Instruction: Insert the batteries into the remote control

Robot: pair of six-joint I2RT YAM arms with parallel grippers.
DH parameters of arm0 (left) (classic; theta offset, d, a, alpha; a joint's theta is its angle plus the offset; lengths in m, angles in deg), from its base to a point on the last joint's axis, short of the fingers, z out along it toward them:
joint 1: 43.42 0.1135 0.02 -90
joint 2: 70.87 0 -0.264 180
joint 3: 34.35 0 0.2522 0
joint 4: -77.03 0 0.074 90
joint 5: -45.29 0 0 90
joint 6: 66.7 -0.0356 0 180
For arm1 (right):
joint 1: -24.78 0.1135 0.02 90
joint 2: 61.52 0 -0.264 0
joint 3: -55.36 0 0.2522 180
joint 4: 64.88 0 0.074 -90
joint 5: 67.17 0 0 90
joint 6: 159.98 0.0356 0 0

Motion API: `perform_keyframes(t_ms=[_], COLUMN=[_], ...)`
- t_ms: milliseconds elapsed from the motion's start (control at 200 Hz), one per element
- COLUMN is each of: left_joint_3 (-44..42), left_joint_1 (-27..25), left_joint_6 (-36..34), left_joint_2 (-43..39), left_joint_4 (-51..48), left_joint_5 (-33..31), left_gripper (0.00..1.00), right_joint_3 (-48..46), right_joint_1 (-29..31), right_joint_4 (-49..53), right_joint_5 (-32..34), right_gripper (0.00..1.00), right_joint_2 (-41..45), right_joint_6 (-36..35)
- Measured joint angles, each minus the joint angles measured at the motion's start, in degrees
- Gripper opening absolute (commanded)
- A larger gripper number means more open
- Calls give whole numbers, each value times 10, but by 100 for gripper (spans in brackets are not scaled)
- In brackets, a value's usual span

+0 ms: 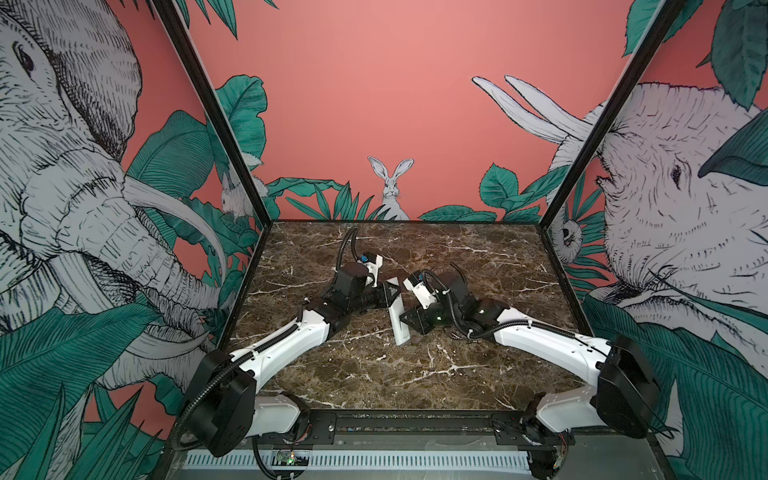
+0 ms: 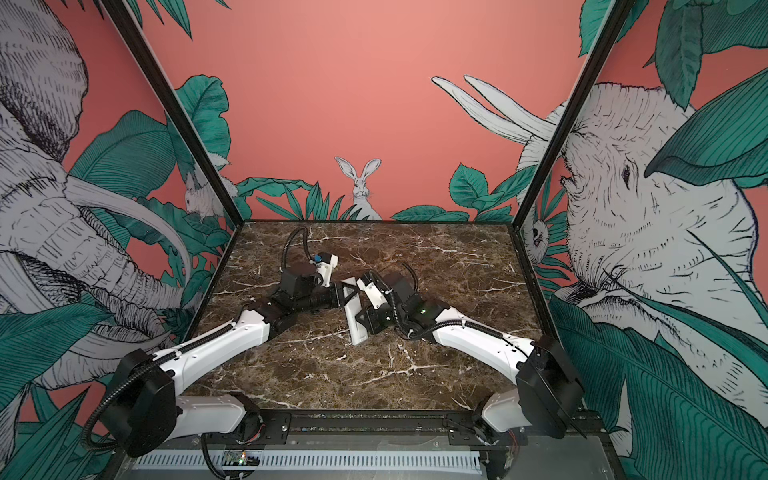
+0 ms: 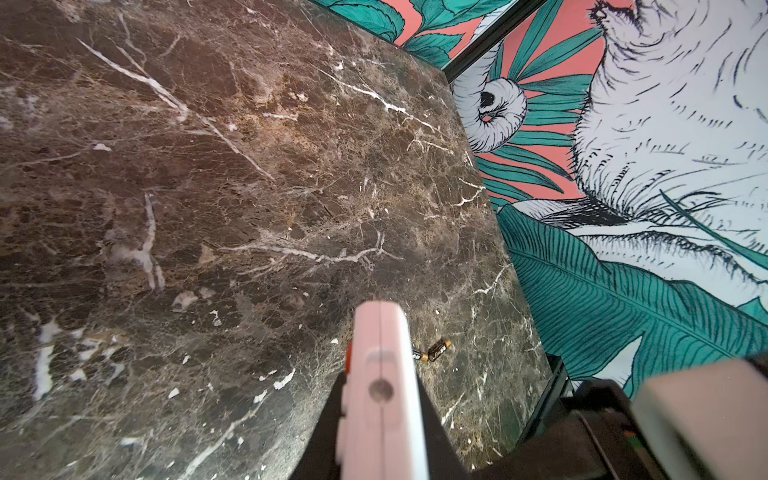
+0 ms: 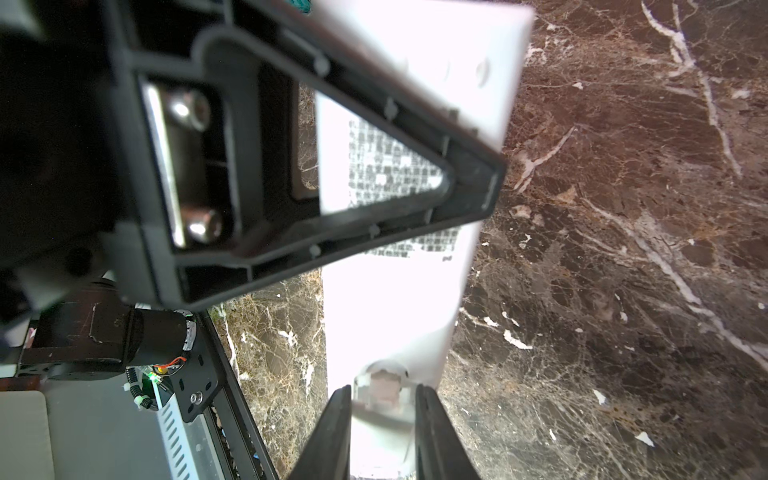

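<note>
I steady the slim white remote control (image 1: 400, 328).
Left pincer (image 1: 392, 296), right pincer (image 4: 382, 419) clamp it; next I'd pull off its battery cover.

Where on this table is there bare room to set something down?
The near strip of dark marble tabletop between the two arm bases is bare, as is the far right corner. Crowded: the middle, where the left gripper and right gripper hold the slim white remote control.
</note>
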Motion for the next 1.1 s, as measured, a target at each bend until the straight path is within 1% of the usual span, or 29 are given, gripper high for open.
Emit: perform_keyframes(t_ms=[540, 790, 1100], left_joint_3=[-7, -39, -47], left_joint_1=[1, 23, 38], left_joint_6=[-6, -6, -11], left_joint_2=[0, -1, -14], left_joint_4=[-1, -2, -2], left_joint_5=[-18, -19, -16], left_gripper=[0, 0, 0], right_joint_3=[0, -1, -2], right_joint_1=[0, -22, -47], right_joint_4=[-5, 12, 35], right_joint_5=[3, 11, 32], right_gripper=[26, 27, 27], right_joint_2=[17, 19, 12], right_joint_6=[0, -8, -19])
